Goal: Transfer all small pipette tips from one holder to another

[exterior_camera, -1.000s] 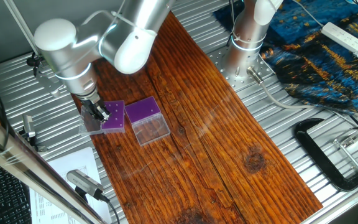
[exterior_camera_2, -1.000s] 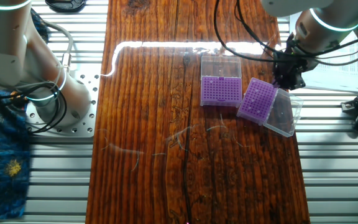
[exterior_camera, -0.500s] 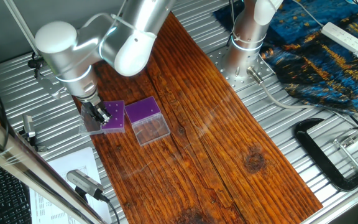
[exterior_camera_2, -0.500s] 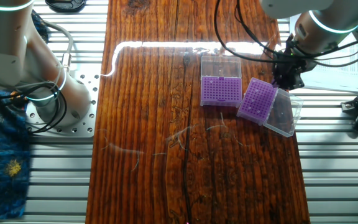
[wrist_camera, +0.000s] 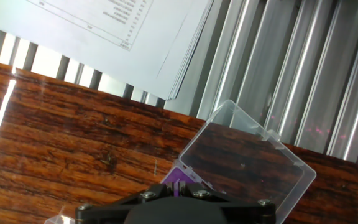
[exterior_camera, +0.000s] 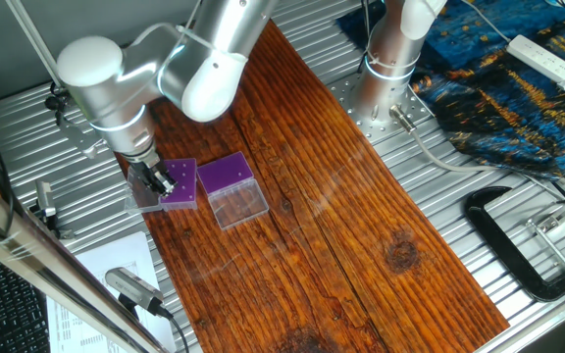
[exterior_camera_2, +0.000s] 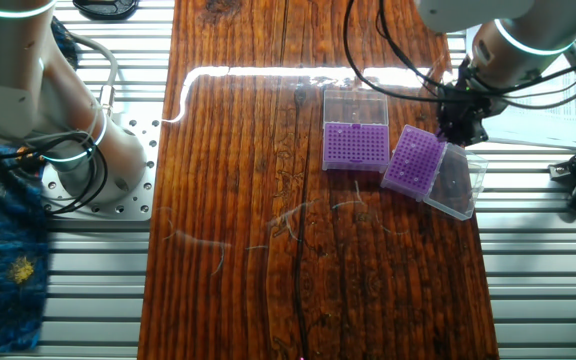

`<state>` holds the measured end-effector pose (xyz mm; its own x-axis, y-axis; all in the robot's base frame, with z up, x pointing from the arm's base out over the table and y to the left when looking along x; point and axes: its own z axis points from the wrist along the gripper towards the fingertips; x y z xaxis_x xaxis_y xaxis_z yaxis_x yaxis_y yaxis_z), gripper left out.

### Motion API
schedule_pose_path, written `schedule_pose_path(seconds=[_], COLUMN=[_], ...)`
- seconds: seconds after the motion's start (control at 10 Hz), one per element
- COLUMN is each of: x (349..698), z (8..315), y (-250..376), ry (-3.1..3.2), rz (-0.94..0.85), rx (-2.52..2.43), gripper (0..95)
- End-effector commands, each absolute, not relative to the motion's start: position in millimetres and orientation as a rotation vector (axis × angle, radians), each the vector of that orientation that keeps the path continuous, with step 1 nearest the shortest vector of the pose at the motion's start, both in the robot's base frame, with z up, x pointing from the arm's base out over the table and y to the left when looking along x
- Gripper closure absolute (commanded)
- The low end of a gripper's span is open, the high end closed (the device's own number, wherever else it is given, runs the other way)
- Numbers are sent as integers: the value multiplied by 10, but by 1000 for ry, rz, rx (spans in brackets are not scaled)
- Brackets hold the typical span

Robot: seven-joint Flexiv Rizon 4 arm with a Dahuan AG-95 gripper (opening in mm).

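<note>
Your gripper [exterior_camera_2: 463, 128], grip unreadable, hangs over the darker rack [exterior_camera_2: 415, 160], angled diagonally by the board's edge.

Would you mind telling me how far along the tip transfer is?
Done: both lids lie open. In hand: the gripper hovers at the tilted rack; whether it holds a tip is unclear. Left: tips are too small to count in either rack.

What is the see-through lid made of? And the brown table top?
The lid looks like clear, hard plastic: you can see the wood right through it, and its edges shine. The table top looks like wood with a glossy coat: it has dark grain lines and a knot, and light glares off it.
</note>
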<state>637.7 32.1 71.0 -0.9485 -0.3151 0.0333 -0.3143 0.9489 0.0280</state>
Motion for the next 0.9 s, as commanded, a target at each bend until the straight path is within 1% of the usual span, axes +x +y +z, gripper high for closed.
schedule_pose_path(seconds=[0.1,0.4,0.6,0.9], x=[6374,6364,6333,6139], z=[708,721,783,801], y=[319,314,306,197], ry=[-3063,-3050,-3004,-3005], rz=[-33,-33,-35,-44], rx=[503,455,423,459], gripper=[760,760,760,760])
